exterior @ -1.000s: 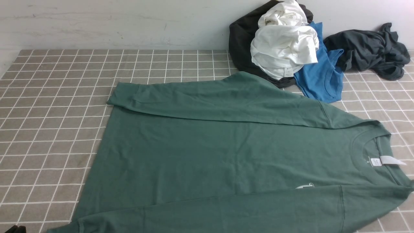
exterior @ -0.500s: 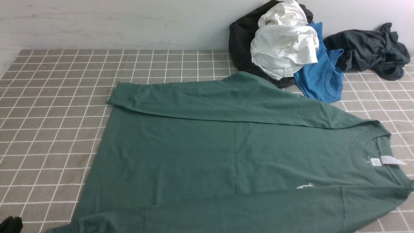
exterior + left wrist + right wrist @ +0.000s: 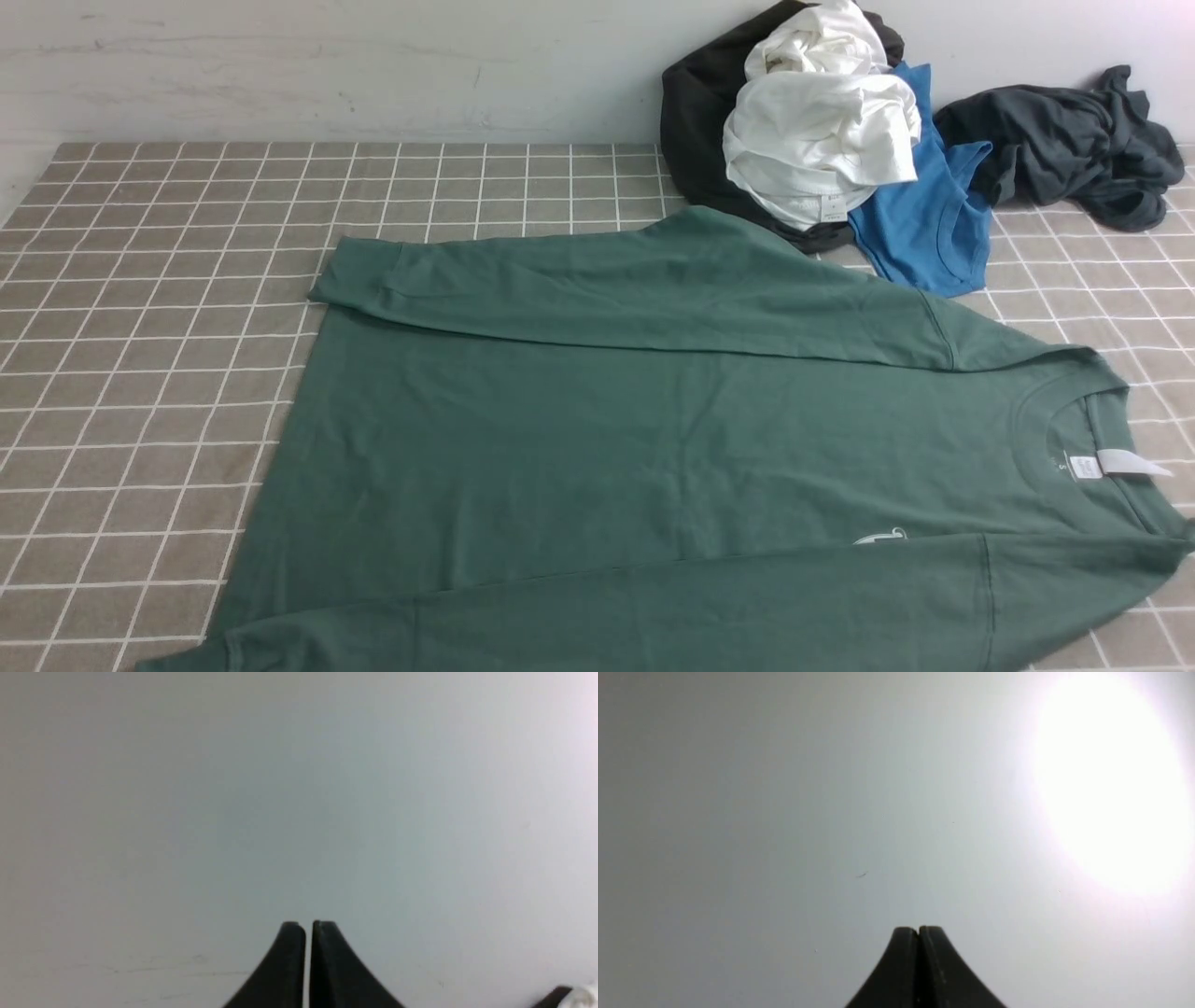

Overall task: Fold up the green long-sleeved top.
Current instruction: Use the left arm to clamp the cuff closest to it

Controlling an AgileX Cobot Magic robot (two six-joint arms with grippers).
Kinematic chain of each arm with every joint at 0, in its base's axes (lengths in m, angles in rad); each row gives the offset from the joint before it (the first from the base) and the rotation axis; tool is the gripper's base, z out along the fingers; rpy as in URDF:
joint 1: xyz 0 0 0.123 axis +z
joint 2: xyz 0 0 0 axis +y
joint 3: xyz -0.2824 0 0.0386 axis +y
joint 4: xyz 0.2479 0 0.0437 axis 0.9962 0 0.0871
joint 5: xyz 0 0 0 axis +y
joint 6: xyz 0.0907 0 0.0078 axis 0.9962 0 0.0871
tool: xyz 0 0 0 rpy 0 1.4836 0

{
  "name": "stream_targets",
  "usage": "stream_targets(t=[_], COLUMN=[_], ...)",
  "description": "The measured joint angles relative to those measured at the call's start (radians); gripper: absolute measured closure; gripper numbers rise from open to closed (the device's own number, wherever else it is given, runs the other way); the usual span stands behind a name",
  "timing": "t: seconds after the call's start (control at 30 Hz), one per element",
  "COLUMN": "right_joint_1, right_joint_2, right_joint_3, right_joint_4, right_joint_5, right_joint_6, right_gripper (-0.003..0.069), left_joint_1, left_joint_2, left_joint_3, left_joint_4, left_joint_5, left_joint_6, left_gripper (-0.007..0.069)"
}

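A bare indoor work station is shown — a table laid with a brown, white-gridded cloth [image 3: 140, 373] is set against a plain white wall [image 3: 327, 65], and crumpled garments [image 3: 822, 140] are heaped at its far edge.

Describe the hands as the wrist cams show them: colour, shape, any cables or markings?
Left hand: two matte black fingers, rounded at the tips and flaring out in a curve toward the base. Right hand: same black, same flared shape, with faint pale specks on one finger. No cables, labels or markings show. The arms themselves are out of every view.
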Motion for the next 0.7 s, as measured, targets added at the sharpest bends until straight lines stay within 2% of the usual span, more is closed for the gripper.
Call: stream_targets(t=[0.13, 0.17, 0.23, 0.27, 0.3, 0.33, 0.4, 0.5, 0.53, 0.6, 0.63, 0.7], right_joint_1=[0.0, 0.0, 0.0, 0.0, 0.001, 0.001, 0.002, 0.002, 0.002, 0.002, 0.002, 0.006], right_joint_2=[0.0, 0.004, 0.042, 0.047, 0.107, 0.107, 0.22, 0.362, 0.372, 0.498, 0.519, 0.644], right_joint_3=[-0.028, -0.075, -0.182, -0.193, -0.279, -0.289, -0.423, -0.502, -0.502, -0.514, -0.514, -0.514], right_joint_4=[-0.001, -0.009, -0.042, -0.042, -0.079, -0.083, -0.154, -0.216, -0.217, -0.221, -0.217, -0.166], right_joint_5=[0.02, 0.052, 0.1, 0.1, 0.16, 0.169, 0.318, 0.532, 0.548, 0.729, 0.759, 0.926], right_joint_6=[0.036, 0.041, 0.057, 0.059, 0.08, 0.081, 0.087, 0.087, 0.087, 0.087, 0.087, 0.069], right_gripper=[0.0671, 0.0671, 0.0671, 0.0671, 0.067, 0.067, 0.067, 0.067, 0.067, 0.0669, 0.0669, 0.0669], left_joint_1=[0.0, 0.0, 0.0, 0.0, 0.0, 0.0, 0.0, 0.0, 0.0, 0.0, 0.0, 0.0], left_joint_2=[0.003, 0.025, 0.101, 0.111, 0.191, 0.202, 0.358, 0.573, 0.573, 0.732, 0.77, 0.914], left_joint_3=[-0.105, -0.203, -0.376, -0.391, -0.505, -0.518, -0.654, -0.742, -0.745, -0.756, -0.756, -0.756], left_joint_4=[0.0, 0.0, 0.0, 0.0, 0.0, 0.0, 0.0, 0.0, -0.001, -0.009, -0.012, -0.039], left_joint_5=[0.089, 0.162, 0.286, 0.299, 0.416, 0.416, 0.625, 0.905, 0.924, 1.104, 1.128, 1.241], left_joint_6=[-0.076, -0.077, -0.044, -0.044, -0.002, -0.002, 0.039, 0.064, 0.065, 0.056, 0.052, 0.045], left_gripper=[0.0624, 0.063, 0.0632, 0.0632, 0.0632, 0.0632, 0.0632, 0.0632, 0.0632, 0.063, 0.0628, 0.0593])
